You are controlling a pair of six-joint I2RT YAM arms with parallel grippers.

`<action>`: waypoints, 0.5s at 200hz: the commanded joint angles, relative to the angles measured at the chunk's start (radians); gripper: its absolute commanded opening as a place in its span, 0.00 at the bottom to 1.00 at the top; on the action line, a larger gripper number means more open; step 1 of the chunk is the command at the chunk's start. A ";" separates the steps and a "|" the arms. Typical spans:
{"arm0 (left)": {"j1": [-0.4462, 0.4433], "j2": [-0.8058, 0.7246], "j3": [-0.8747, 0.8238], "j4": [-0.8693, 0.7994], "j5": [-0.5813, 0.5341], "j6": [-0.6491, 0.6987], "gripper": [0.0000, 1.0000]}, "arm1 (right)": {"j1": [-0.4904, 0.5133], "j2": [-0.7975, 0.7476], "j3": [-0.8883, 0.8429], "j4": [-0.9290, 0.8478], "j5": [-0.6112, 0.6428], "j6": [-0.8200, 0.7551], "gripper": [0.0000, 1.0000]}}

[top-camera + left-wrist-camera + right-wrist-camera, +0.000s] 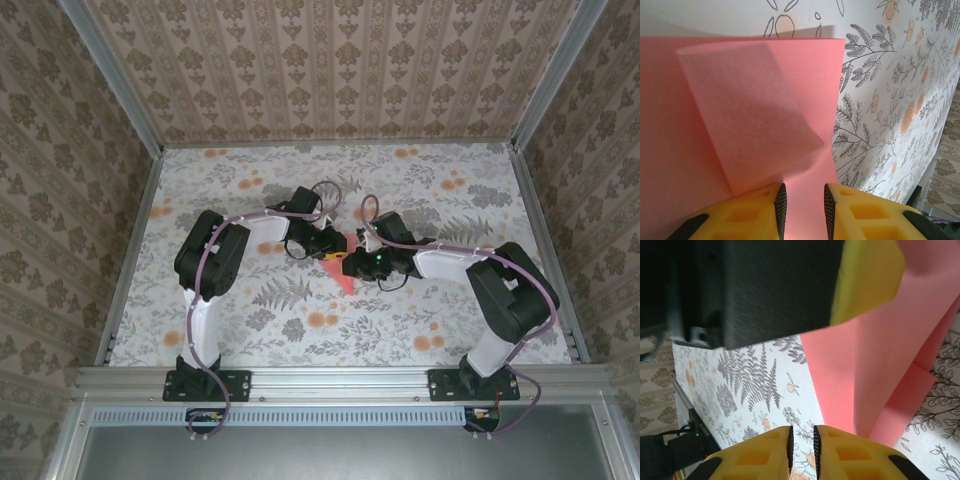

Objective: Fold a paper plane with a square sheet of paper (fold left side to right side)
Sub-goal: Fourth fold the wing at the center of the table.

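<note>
No text, label, brand, number or sign can be read on anything in these views.
</note>
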 commanded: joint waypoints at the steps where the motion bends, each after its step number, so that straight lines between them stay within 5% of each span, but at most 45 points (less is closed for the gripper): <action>1: -0.003 0.019 -0.037 -0.061 -0.037 0.009 0.30 | 0.008 0.035 0.028 0.016 -0.034 0.017 0.21; 100: -0.003 0.021 -0.037 -0.061 -0.037 0.010 0.30 | 0.038 0.061 0.048 -0.150 0.028 -0.076 0.21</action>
